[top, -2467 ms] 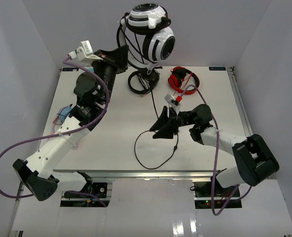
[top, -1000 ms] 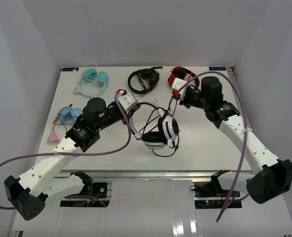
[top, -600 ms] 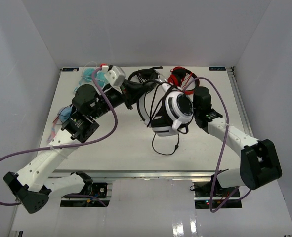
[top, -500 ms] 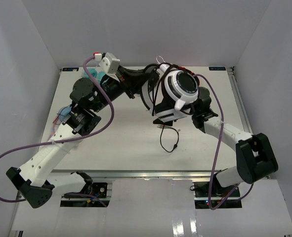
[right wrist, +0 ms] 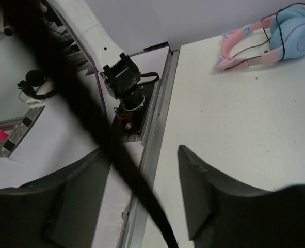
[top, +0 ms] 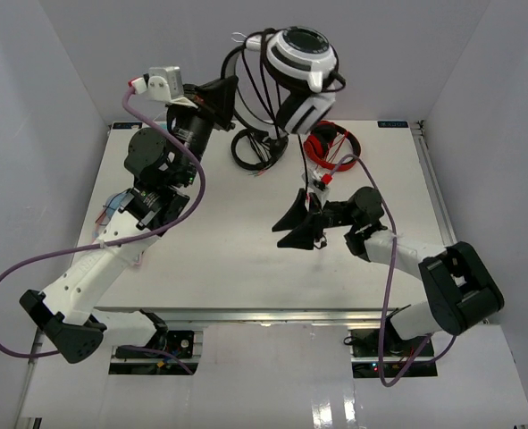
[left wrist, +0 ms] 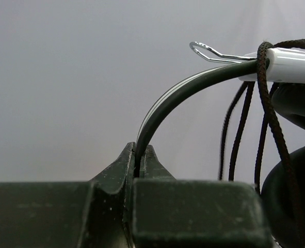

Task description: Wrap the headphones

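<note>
The white headphones (top: pixel 299 58) with black cushions hang high in the air at the back. My left gripper (top: pixel 228 94) is shut on their headband (left wrist: pixel 183 93), pinched between the jaws in the left wrist view (left wrist: pixel 140 155). The thin black cable (left wrist: pixel 235 134) is looped around the band and cups. My right gripper (top: pixel 292 231) is open, low over the middle of the table. In the right wrist view (right wrist: pixel 142 155) a blurred black strand (right wrist: pixel 90 113) crosses in front of the open jaws; I cannot tell whether it touches them.
All-black headphones (top: pixel 259 147) and red-and-black headphones (top: pixel 331 143) lie at the back of the table. Pink-and-blue headphones (right wrist: pixel 276 36) lie at the left, partly under my left arm (top: pixel 116 206). The table's near edge and rail (right wrist: pixel 152 139) run well away from my right gripper.
My left gripper has lifted the headphones higher and toward the back. My right gripper has dropped and moved left, away from them. The loose cable end no longer lies on the table.
</note>
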Available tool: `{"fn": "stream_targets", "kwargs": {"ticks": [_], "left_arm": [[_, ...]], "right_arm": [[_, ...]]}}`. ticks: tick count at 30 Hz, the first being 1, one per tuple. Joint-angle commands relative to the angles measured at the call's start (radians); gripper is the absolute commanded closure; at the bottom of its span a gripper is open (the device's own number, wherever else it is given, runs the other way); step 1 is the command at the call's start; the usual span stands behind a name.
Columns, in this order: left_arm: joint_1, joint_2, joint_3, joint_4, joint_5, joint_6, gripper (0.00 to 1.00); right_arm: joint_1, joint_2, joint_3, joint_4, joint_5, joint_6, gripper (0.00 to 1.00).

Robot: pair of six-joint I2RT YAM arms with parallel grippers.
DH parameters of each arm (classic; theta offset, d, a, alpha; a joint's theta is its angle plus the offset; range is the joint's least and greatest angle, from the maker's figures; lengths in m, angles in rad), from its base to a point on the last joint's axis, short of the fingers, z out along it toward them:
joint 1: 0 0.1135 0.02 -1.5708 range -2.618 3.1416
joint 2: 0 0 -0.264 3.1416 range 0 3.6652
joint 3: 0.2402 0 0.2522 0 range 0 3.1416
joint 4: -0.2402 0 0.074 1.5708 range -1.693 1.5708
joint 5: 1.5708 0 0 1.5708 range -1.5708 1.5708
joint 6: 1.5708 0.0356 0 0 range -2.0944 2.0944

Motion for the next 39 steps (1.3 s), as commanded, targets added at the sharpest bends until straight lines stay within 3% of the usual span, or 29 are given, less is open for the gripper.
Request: {"fn": "stream_targets", "kwargs": {"ticks": [1, 3, 5, 6, 7, 8, 11, 14, 16, 22, 24, 26, 34, 39], "left_arm": [[0.002, -0.039, 0.029, 0.213, -0.486, 0.165, 1.0], [0.004, -0.034, 0.002, 0.277, -0.583, 0.229, 1.0], [0.013, -0.007, -0.015, 0.378, -0.663, 0.419, 1.0], [0.031, 0.006, -0.019, 0.396, -0.671, 0.531, 1.0], [0.032, 0.022, -0.019, 0.399, -0.662, 0.539, 1.0], [0.054, 0.054, -0.038, 0.4, -0.649, 0.688, 1.0], [0.06, 0.077, -0.181, 0.401, -0.542, 0.88, 1.0], [0.06, 0.068, -0.298, 0.33, -0.479, 0.939, 1.0], [0.053, 0.056, -0.393, 0.295, -0.442, 0.973, 1.0], [-0.028, 0.041, -0.541, 0.048, -0.304, 0.896, 1.0], [-0.069, 0.007, -0.589, -0.052, -0.146, 0.866, 1.0], [-0.097, -0.024, -0.624, -0.067, -0.085, 0.844, 1.0], [-0.1, -0.046, -0.585, -0.131, -0.054, 0.754, 1.0], [-0.068, 0.017, -0.491, -0.15, -0.135, 0.639, 1.0]], "right_arm": [[0.014, -0.12, -0.057, -0.117, 0.031, -0.172, 0.58], [0.018, -0.182, -0.07, -0.197, 0.037, -0.235, 0.76], [0.018, -0.216, -0.064, -0.331, 0.039, -0.32, 0.89], [0.018, -0.245, -0.038, -0.477, 0.051, -0.368, 0.91], [0.018, -0.261, -0.012, -0.488, 0.069, -0.434, 0.92], [0.022, -0.28, 0.046, -0.645, 0.105, -0.554, 0.92], [0.033, -0.321, 0.245, -1.119, 0.288, -0.909, 0.92], [0.045, -0.368, 0.395, -1.418, 0.517, -1.151, 0.92], [0.051, -0.395, 0.491, -1.518, 0.627, -1.251, 0.92], [0.054, -0.39, 0.644, -1.58, 0.8, -1.379, 0.92], [0.054, -0.369, 0.648, -1.55, 0.864, -1.401, 0.92], [0.055, -0.354, 0.638, -1.524, 0.893, -1.409, 0.91], [0.054, -0.362, 0.609, -1.546, 0.817, -1.439, 0.92], [0.053, -0.39, 0.628, -1.649, 0.622, -1.505, 0.92]]}}
